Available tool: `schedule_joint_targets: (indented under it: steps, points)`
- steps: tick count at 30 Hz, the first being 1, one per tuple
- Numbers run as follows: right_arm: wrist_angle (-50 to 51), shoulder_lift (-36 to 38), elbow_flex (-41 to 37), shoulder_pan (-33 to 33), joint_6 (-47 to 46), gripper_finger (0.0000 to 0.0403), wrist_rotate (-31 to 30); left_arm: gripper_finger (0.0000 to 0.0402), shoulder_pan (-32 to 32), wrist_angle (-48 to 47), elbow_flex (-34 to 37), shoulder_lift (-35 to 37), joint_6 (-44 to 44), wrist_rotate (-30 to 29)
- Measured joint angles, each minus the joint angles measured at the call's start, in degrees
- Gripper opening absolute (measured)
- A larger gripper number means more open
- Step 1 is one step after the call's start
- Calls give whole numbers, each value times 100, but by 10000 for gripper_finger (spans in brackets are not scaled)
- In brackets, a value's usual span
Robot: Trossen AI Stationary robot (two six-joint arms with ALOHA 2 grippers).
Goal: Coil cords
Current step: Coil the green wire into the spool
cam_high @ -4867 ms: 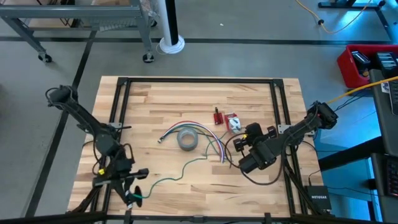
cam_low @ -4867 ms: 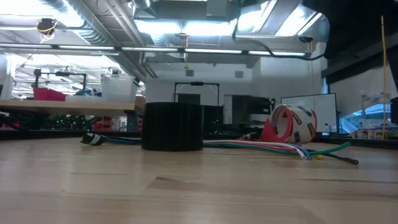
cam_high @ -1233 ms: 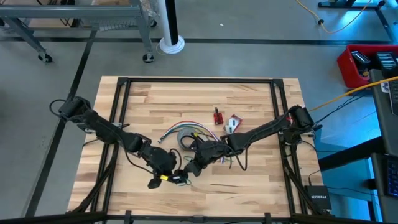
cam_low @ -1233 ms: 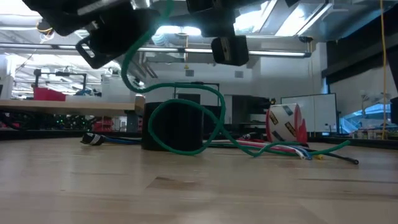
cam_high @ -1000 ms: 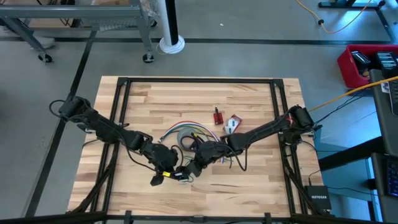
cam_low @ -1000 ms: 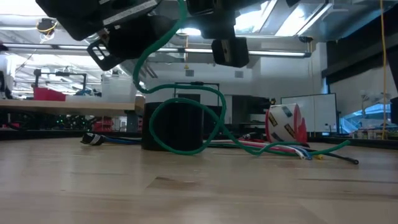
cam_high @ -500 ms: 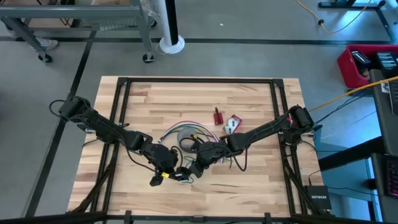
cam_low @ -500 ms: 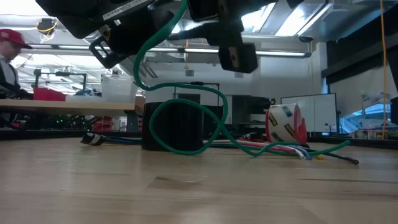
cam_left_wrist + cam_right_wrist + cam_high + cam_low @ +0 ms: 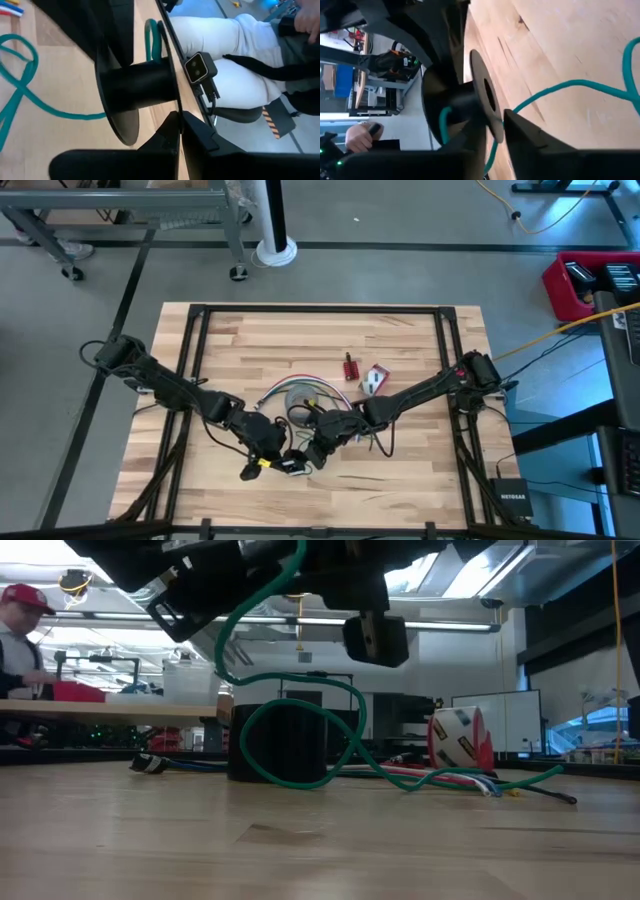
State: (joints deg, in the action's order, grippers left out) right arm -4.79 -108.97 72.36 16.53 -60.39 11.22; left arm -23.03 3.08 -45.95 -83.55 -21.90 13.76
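Observation:
A black spool [image 9: 135, 85] hangs above the table's near middle, with a few turns of green cord [image 9: 152, 40] on its hub. My left gripper [image 9: 275, 458] is shut on it. My right gripper [image 9: 308, 455] stands close beside the spool, fingers nearly together around the cord [image 9: 560, 87]. From there the cord drops to a loose loop [image 9: 345, 730] on the table and ends among other coloured cords [image 9: 470, 780]. My left gripper pinches the rim of the spool's thin flange [image 9: 172, 100] between its two fingers, slanting down from the table's left. The spool is lifted clear of the table. My right gripper has the green cord [image 9: 492, 147] running between its two fingers, right beside the rim of the spool's flange [image 9: 487, 102]. It slants down from the table's right. The cord beyond it hangs slack to the table.
A grey tape roll [image 9: 298, 402] stands just behind the grippers, among the coloured cords. A small red part [image 9: 349, 366] and a red-and-white tape roll [image 9: 374, 377] lie farther back. A person [image 9: 20, 630] shows beyond the table, and another sits close by [image 9: 225, 60].
Both arms have moved in toward the table's middle, then stayed nearly in place with the spool held up and the cord's loop unchanged on the table. A person has come into the low view at the far left.

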Motion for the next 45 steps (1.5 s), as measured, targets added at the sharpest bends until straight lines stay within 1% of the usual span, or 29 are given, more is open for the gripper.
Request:
schedule_joint_targets:
  steps: [2,4,8,11,14,16,18,24,27,31,36,39,43,45]
  points:
    - [26,-2,0,0,97,25,-1,0,6,-36,0,0,-38,-2]
    - [36,-6,0,0,129,10,0,0,8,-118,0,0,-60,-13]
    - [55,-6,0,0,88,19,-9,0,11,-208,-2,2,-337,-40]
    - [84,-8,-2,-7,91,9,-20,0,25,-313,-2,4,-696,-49]
    - [59,-8,-2,-7,88,8,-15,0,29,-351,-13,9,-861,92]
    - [39,-6,-2,-2,84,8,-13,5,54,-299,-13,12,-884,315]
    - [-1,-4,-2,0,80,5,-8,12,90,-293,-11,74,-701,450]
    - [-73,19,15,-10,67,4,-20,15,150,-536,0,477,-359,368]
    - [-97,24,22,-17,67,3,-38,11,151,-810,0,683,-513,313]
    - [-204,24,19,-13,65,3,-56,13,116,-980,0,737,-987,289]
    - [-117,18,-13,-7,58,2,44,27,97,-1062,0,748,-1529,499]
    - [-106,5,-13,-5,58,2,103,40,119,-1031,0,750,-1551,731]
    - [-55,7,-9,-2,60,1,103,69,140,-1035,0,749,-1574,722]
    - [-78,7,-9,-2,60,1,103,84,138,-1042,0,750,-1586,823]
